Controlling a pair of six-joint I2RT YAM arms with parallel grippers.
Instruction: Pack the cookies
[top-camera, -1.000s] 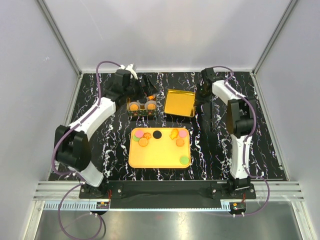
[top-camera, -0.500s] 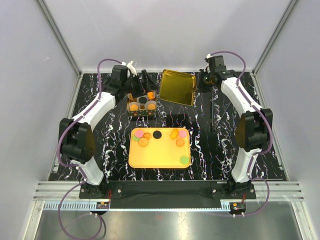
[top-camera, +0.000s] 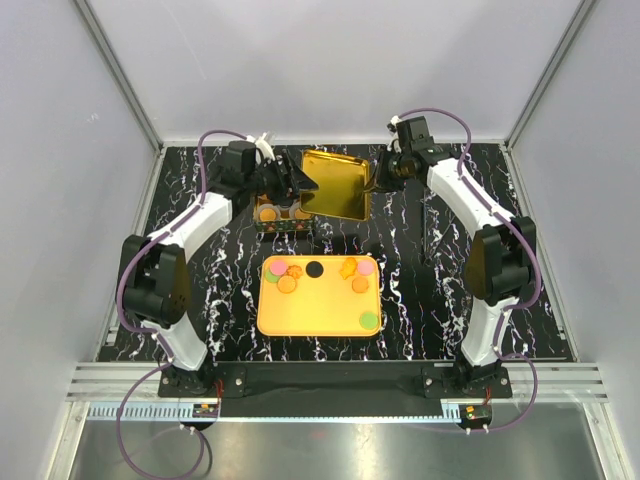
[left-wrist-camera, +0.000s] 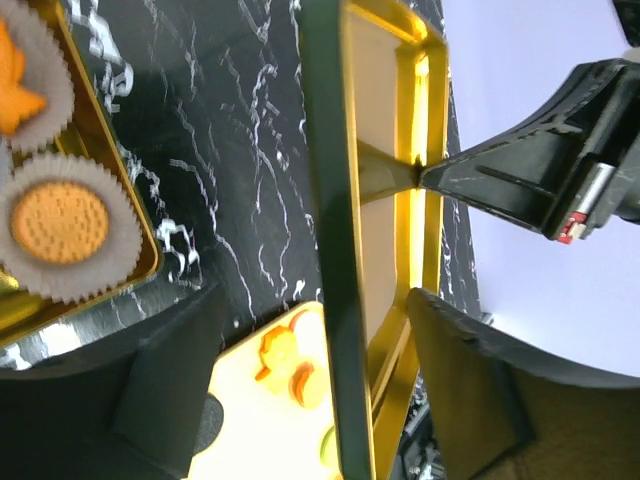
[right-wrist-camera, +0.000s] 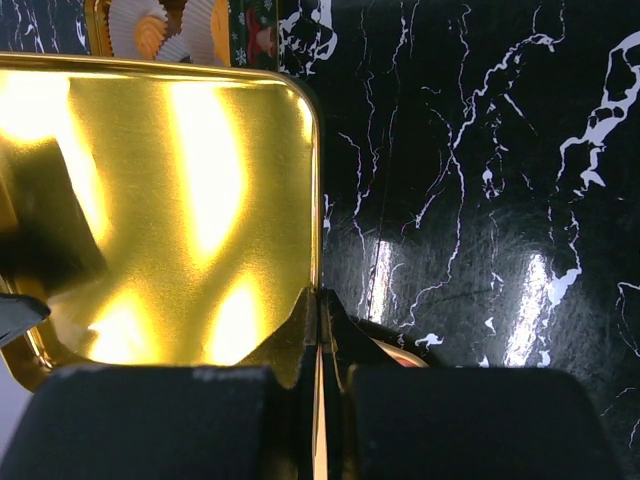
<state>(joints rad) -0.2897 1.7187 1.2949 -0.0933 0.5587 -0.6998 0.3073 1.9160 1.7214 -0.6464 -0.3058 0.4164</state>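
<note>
2 grippers meet at the far side of your table (top-camera: 420, 300), both at the same gold lid (top-camera: 340, 185). The right gripper (right-wrist-camera: 320, 310) has its fingers pinched tight on the lid's right rim and holds the lid off the table, tilted, with its shiny inside showing to the overhead camera. The left gripper (top-camera: 300, 183) is at the lid's left edge. In the left wrist view you see that edge running between its 2 fingers (left-wrist-camera: 170, 380), with a gap on each side, so the fingers stand apart and touch nothing.

Just left of the lid and partly under the left gripper sits the small box (top-camera: 282, 225). Inside it are white paper cups (left-wrist-camera: 100, 260), and you can make out 1 round orange cookie (left-wrist-camera: 60, 220) lying in a cup, with an orange star-like piece (left-wrist-camera: 12, 85) in the cup beside it.

Most of the cookies (top-camera: 287, 285) lie on the yellow tray (top-camera: 310, 310) in the middle of the table, near of the box and lid. They are grouped along the tray's far edge: orange discs, a black disc (top-camera: 314, 268), pink ones and yellow-orange shaped pieces. 1 green disc (top-camera: 368, 320) lies alone near the tray's near right corner. Neither gripper touches the tray or any cookie.
</note>
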